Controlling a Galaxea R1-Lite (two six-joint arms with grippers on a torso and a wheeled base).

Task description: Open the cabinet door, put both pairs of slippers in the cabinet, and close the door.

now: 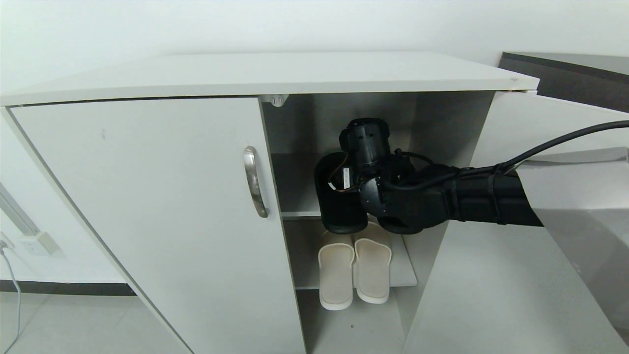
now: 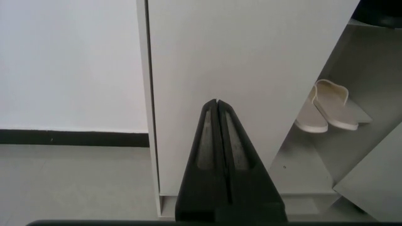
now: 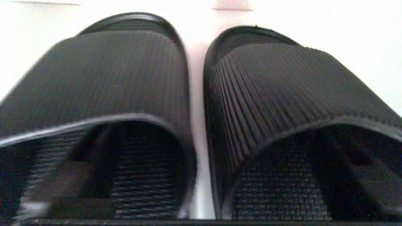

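Right gripper at black slippers, open, its white label unreadable; cream slippers below; left gripper closed.

Right arm, centre-right of head view: matte black, chunky rounded casings. Cylindrical housing at the wrist, with a small white label and thin orange wires below it. Thick black cable comes from the right edge, strapped along the forearm. Left gripper, bottom centre of left wrist view: black tapered fingers, grey inset pads.
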